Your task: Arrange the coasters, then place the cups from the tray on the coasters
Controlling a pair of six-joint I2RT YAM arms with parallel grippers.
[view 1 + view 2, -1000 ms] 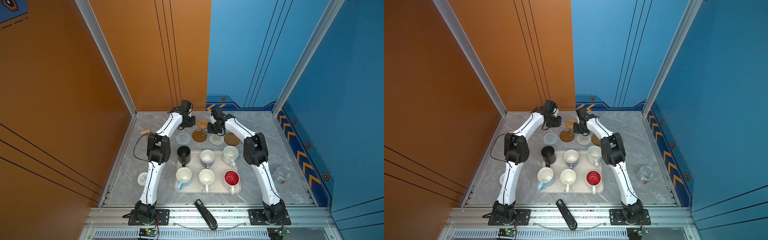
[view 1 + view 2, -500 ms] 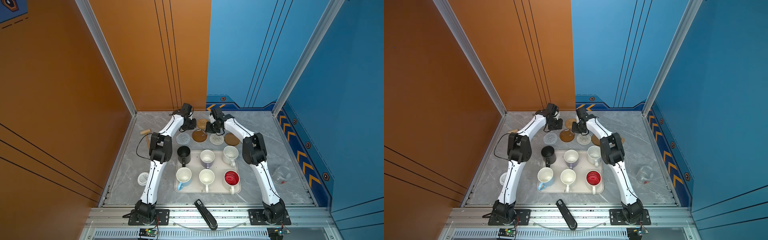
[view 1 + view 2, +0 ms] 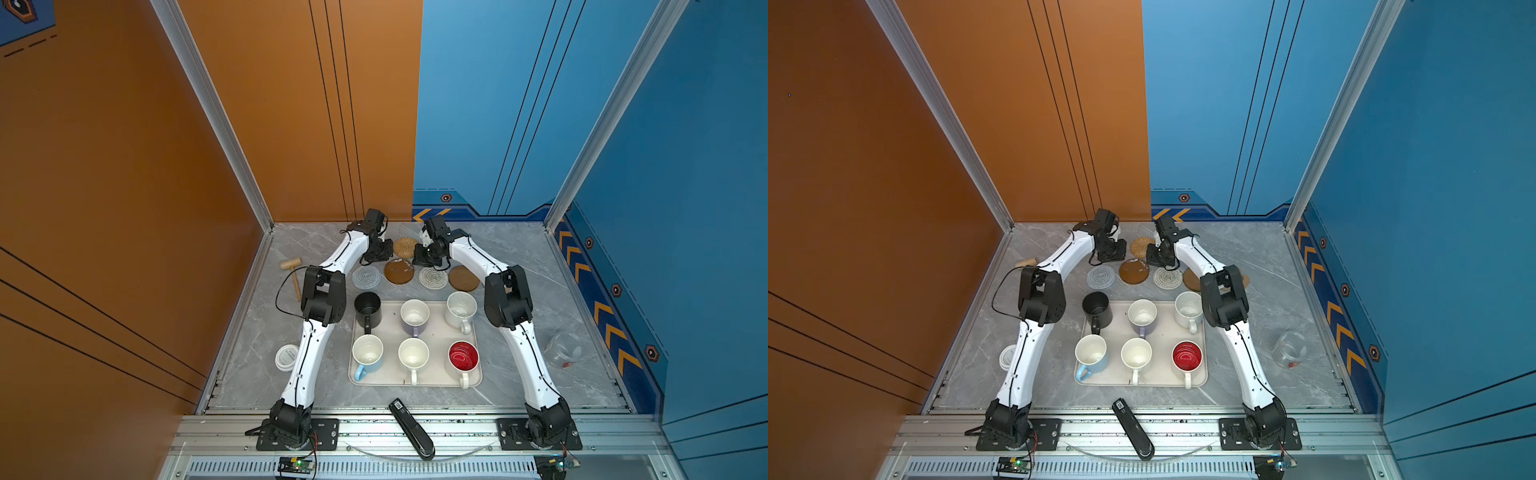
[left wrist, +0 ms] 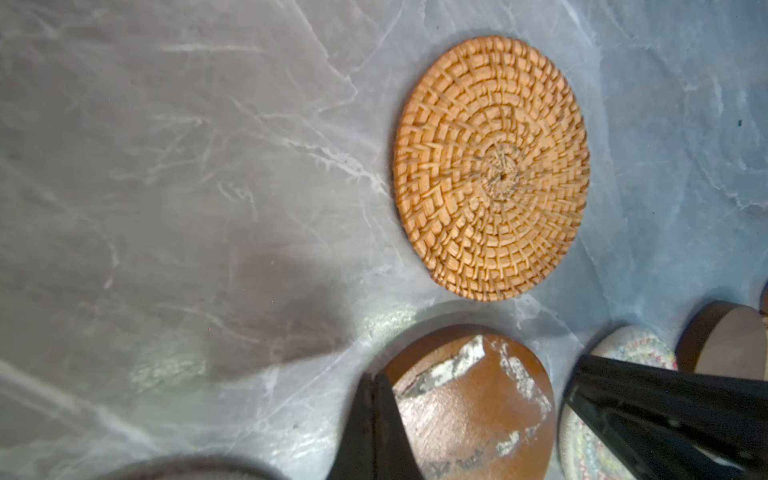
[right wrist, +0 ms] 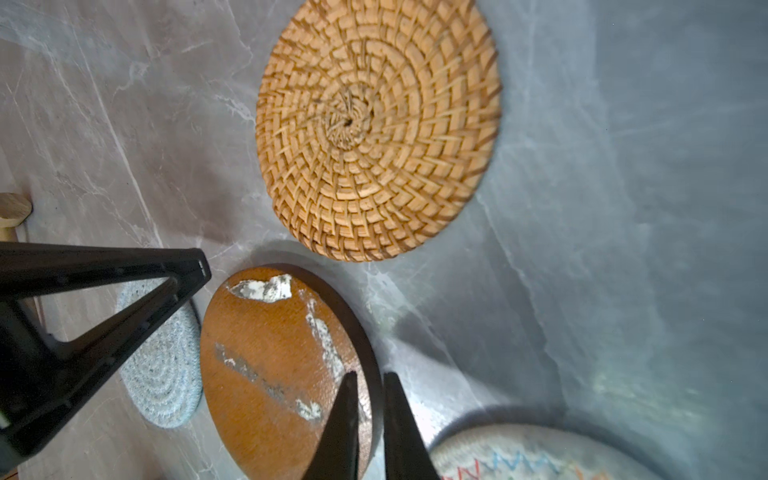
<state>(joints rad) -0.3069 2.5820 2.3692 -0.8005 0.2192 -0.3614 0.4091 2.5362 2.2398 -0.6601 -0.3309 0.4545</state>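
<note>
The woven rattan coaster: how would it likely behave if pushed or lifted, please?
The woven rattan coaster looks stiff: its coiled weave holds a flat disc. Lying flat on the table, it should slide, not roll. Its low edge probably makes pinching awkward.

You are seeing six cups [image 3: 413, 353] sitting on the tray [image 3: 436, 336], five coasters [image 3: 399, 271] lying in a row just behind it, a sixth coaster [image 3: 405, 247] lying farther behind.

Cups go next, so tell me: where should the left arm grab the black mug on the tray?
Probably take the black mug by its rim from straight above, one jaw inside, one outside its left wall. It stands upright, mouth open; its handle points toward the robot's base, and the lavender mug stands to its right.
</note>
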